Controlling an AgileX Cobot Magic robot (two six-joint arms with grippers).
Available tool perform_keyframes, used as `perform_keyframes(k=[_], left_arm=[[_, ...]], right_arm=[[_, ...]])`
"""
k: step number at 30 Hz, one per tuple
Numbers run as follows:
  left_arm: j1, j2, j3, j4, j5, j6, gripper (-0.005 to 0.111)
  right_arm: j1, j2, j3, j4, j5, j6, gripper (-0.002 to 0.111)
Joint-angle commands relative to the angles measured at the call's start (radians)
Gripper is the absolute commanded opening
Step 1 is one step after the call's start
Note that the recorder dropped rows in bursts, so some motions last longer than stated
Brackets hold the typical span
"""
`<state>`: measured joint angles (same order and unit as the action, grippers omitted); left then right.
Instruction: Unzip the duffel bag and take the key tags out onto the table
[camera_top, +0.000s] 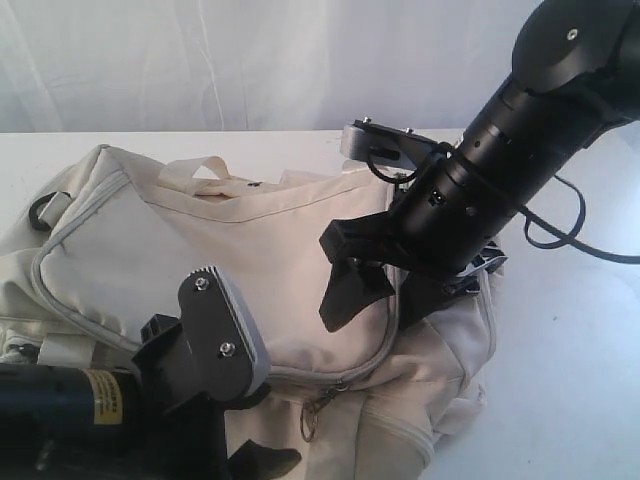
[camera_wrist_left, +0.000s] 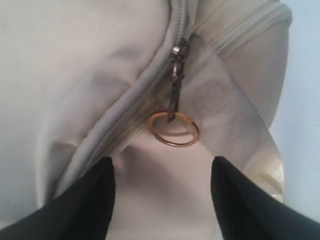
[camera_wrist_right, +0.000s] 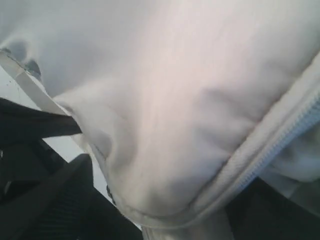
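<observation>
The duffel bag (camera_top: 250, 240) under me is plain cream-white with no print, and its zipper (camera_wrist_left: 176, 22) is light grey. The zipper pull (camera_wrist_left: 175, 85) is dark metal and carries a brass-gold ring (camera_wrist_left: 173, 144). My jaws are plain black on both arms, a yellow label (camera_top: 105, 395) marks my left arm, and the desk (camera_top: 580, 380) is plain white.

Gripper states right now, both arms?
Left gripper: open, holding nothing, zipper ring just ahead.
Right gripper: open, over the duffel bag, nothing clamped.

Pale white curtain (camera_top: 200, 60), soft vertical folds, filling the background behind
</observation>
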<state>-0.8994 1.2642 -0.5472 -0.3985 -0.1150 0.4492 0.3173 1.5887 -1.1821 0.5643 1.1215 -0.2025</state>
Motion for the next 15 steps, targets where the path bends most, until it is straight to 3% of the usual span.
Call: perform_keyframes(k=[1, 11, 15], left_arm=[[-0.050, 0.005, -0.002, -0.004, 0.002, -0.024, 0.061], [-0.061, 0.049, -0.002, -0.004, -0.104, -0.026, 0.059], [-0.061, 0.090, -0.002, -0.004, -0.136, -0.026, 0.057]], right_arm=[[0.001, 0.017, 0.005, 0.020, -0.015, -0.002, 0.064], [0.001, 0.020, 0.005, 0.020, -0.016, 0.001, 0.019], [0.001, 0.018, 0.005, 0.020, -0.031, 0.001, 0.006]])
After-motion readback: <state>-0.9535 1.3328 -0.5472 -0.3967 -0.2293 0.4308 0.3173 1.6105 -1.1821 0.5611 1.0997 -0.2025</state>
